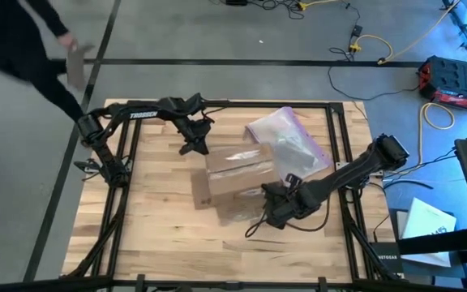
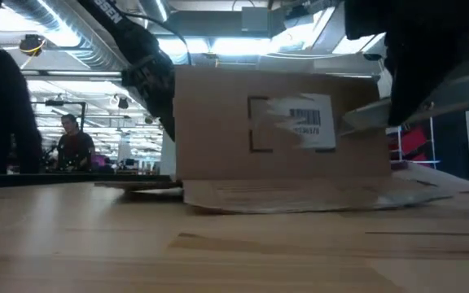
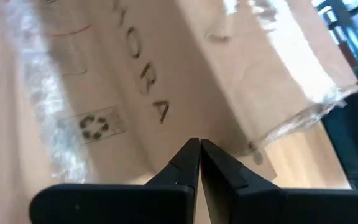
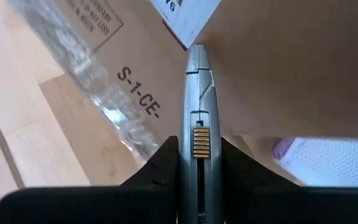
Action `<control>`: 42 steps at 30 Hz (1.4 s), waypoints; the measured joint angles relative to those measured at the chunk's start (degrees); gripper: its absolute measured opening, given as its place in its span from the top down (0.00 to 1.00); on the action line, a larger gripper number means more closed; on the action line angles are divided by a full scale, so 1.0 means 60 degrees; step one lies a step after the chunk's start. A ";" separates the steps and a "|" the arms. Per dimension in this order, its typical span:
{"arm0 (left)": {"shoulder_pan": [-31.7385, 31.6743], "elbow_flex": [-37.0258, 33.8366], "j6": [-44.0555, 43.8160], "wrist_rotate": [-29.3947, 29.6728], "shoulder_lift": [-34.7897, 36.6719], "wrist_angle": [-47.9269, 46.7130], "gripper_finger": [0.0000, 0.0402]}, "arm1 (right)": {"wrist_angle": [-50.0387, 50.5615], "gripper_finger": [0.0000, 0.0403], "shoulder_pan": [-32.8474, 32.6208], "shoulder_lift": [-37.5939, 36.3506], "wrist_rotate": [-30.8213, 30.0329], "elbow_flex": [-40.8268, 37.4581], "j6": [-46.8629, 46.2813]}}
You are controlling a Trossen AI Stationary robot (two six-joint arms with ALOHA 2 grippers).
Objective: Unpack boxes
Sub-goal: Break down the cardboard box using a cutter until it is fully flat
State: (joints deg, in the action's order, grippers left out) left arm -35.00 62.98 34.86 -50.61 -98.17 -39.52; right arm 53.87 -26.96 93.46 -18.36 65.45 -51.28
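Showing the fingers first, then each arm's pose.
Right gripper [image 4: 199, 158]: fingers narrowly parted, pinching the small grey knife-like tool [image 4: 197, 93] with a yellow ribbed slider; the tool's tip meets the box wall just below the pale label's corner.
Left gripper [image 3: 199, 155]: fingers pressed together, holding nothing, tips poised close over the lettered cardboard face; contact cannot be told.
Right arm [image 1: 355, 166]: reaches in from the table's right edge, stretched low and diagonal, its gripper at the box's near-right corner.
Left arm [image 1: 148, 113]: bends across the far side of the table, its wrist dropping to the box's far-left corner.
Box [image 1: 237, 177]: small plain brown cardboard shipping box, taped, in the middle of the pale wooden table [image 1: 136, 219], flaps spread flat beneath it; a barcode label faces the low camera.
Bag [image 1: 286, 138]: clear plastic with a purple zip edge, lying just beyond the box, towards the right.
Person [image 1: 23, 40]: dark sleeve beyond the table's far-left corner.
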 joint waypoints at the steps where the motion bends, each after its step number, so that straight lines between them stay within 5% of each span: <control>1: 0.0115 0.0003 -0.0023 -0.0059 0.0002 0.0044 1.00 | 0.0043 0.86 0.0000 -0.0089 -0.0051 0.0000 -0.0141; 8: 0.1247 0.0003 -0.0593 -0.0151 0.0000 0.1034 1.00 | 0.1361 0.86 0.0004 -0.0377 -0.0236 0.0040 -0.0635; 14: 0.2103 0.0003 -0.0620 -0.0587 -0.0004 0.0296 1.00 | 0.1740 0.86 0.0496 -0.0377 -0.1046 0.0051 -0.0424; 20: 0.2276 -0.0154 -0.0841 -0.2472 -0.0011 0.0460 1.00 | 0.0946 0.86 0.1725 -0.0381 -0.1698 0.0051 0.1155; 33: 0.2338 -0.0882 -0.0977 -0.2554 0.0015 0.0530 1.00 | -0.0086 0.86 0.3707 -0.0501 -0.2256 0.0091 0.4516; 42: 0.2331 -0.0882 -0.0982 -0.2555 0.0555 0.0596 1.00 | 0.3524 0.86 0.2699 -0.0999 -0.2375 0.2482 0.3881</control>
State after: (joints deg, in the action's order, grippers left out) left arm -21.02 57.69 28.96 -65.94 -94.84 -35.94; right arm 75.01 -10.77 87.47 -32.61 80.34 -28.00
